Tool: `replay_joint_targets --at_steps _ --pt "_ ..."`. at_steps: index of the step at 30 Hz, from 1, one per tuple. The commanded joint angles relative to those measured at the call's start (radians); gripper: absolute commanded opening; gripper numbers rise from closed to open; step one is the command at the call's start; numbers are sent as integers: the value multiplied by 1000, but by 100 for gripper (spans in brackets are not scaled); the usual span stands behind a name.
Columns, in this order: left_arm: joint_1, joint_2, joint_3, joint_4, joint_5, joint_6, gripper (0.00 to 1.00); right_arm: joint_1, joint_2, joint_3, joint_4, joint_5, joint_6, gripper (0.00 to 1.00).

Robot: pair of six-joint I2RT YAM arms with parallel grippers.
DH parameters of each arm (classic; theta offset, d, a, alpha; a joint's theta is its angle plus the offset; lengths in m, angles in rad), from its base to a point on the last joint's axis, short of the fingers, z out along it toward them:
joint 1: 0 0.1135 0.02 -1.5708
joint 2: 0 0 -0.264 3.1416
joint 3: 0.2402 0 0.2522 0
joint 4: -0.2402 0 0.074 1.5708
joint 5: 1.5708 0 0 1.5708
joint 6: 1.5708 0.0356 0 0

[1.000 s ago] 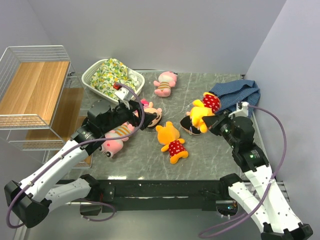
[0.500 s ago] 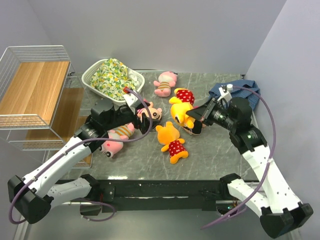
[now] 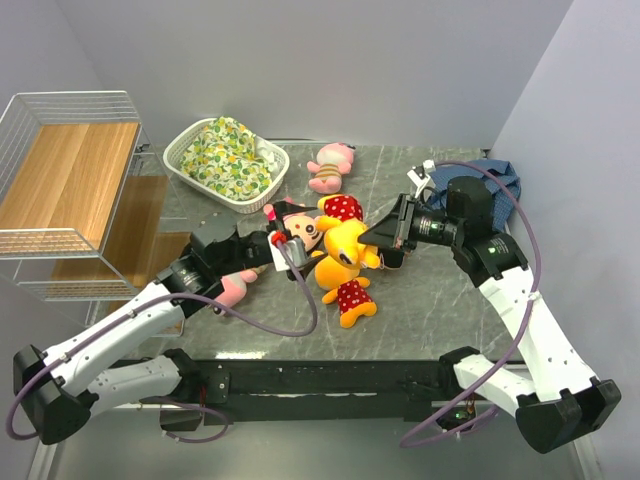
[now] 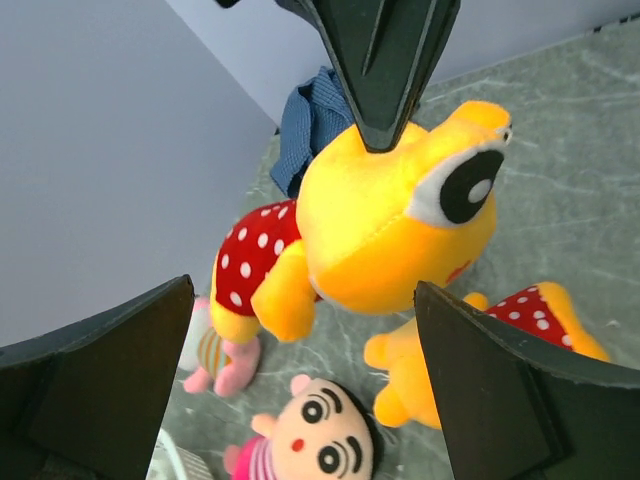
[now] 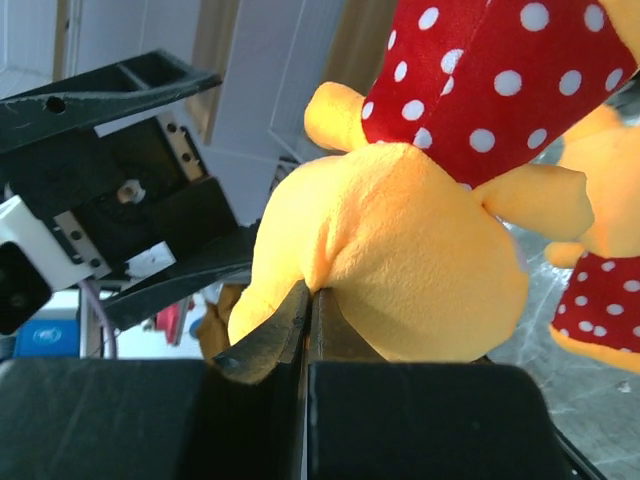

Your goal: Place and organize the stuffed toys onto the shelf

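Note:
My right gripper (image 3: pixel 368 240) is shut on the head of a yellow-orange bear in a red dotted shirt (image 3: pixel 343 232) and holds it in the air over the table's middle. In the right wrist view the gripper (image 5: pixel 312 300) pinches the bear's (image 5: pixel 420 250) plush. My left gripper (image 3: pixel 286 243) is open, right next to the held bear; in the left wrist view the gripper (image 4: pixel 300 290) faces the bear (image 4: pixel 390 220), its jaws wide apart. A second bear (image 3: pixel 347 288) and a pink black-haired doll (image 3: pixel 300 226) lie below. The shelf (image 3: pixel 70 190) stands at far left.
A pink striped toy (image 3: pixel 331 166) lies at the back. Another pink toy (image 3: pixel 230 290) lies under my left arm. A white basket with floral cloth (image 3: pixel 226 158) stands by the shelf. A blue checked cloth (image 3: pixel 495 176) lies at the back right.
My right gripper has carried the bear leftward from the blue cloth to the middle. My left gripper has swung right and turned toward the bear, staying open.

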Motion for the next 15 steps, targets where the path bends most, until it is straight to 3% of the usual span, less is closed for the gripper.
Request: replay_joint_targets --at_steps 1,5,8,9,10,12,13,15 --pt "-33 27 23 70 -6 119 98 3 -26 0 61 -122 -3 0" --pt "-43 67 24 94 45 106 89 6 -47 -33 118 -157 23 0" --pt "-50 93 52 70 94 90 51 5 -44 -15 100 -168 4 4" --pt "-50 99 64 59 103 77 23 5 -44 -9 95 -161 -10 11" --pt "-50 104 93 27 106 54 14 5 -44 -1 79 -150 -27 30" --pt "-50 117 120 7 106 10 1 6 -44 31 59 -125 -93 46" --pt "-50 120 138 8 102 -62 1 5 -41 45 51 -83 -113 59" --pt "-49 131 152 28 82 -156 3 5 -35 98 51 -21 -153 75"
